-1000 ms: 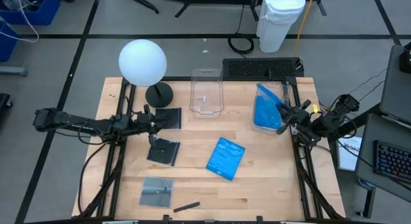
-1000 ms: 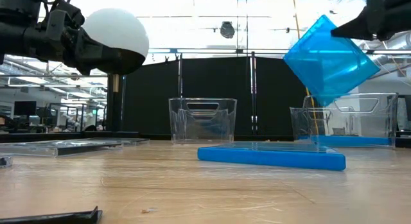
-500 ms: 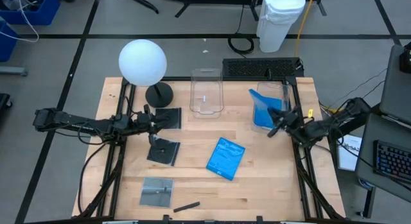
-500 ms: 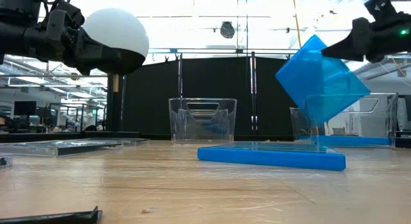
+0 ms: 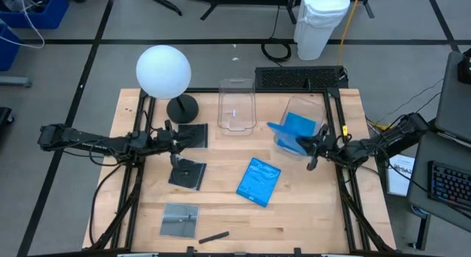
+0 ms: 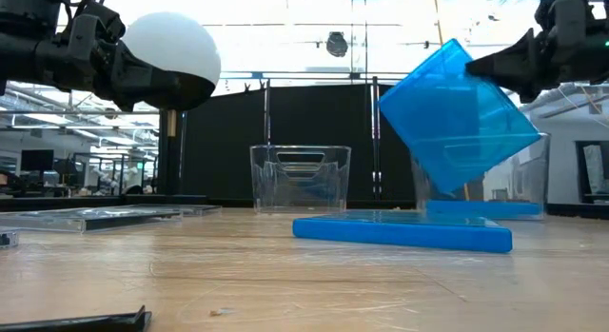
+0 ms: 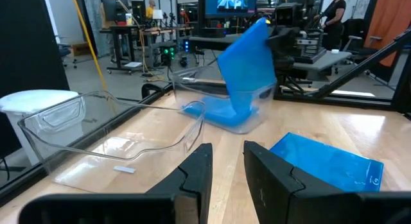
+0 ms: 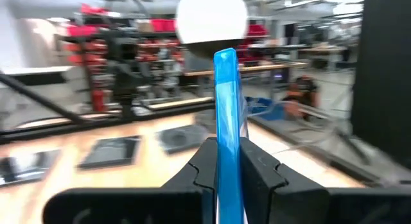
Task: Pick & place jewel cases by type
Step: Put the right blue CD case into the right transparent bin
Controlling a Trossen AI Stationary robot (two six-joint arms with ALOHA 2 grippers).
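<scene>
Wood worktop (image 5: 221, 213) in lab space, shelving and screens behind. Right gripper (image 5: 312, 145) pinched on corner of blue jewel case (image 5: 296, 129), held tilted on edge, low over right clear tub (image 5: 321, 112); edge-on view from right wrist shows case (image 8: 227, 115) clamped between narrow jaws. Second blue case (image 6: 481, 207) flat in that tub's bottom. Third blue case (image 5: 258, 181) flat mid-worktop, well apart from tubs. Left gripper (image 5: 168, 139) hovering above dark cases, jaws part open, nothing between them (image 7: 221, 179). Dark case (image 5: 188, 135) beside lamp base (image 5: 182, 108), another dark case (image 5: 187, 173) just below gripper, third grey case (image 5: 180, 219) near front edge, small dark stick (image 5: 213, 236) next to it. Left clear tub (image 5: 236, 105) with no case inside.

Handling guess: thin rigid plastic, light, smooth and slippery, likely brittle at hinge and corners; corner pinch prone to swing or slip. Flat cases hard to grab from above, so edge grip across thickness, near middle of a side, probably safest.

Look: blue ones translucent, bright, rectangular; dark ones squarish, glossy, partly see-through.
</scene>
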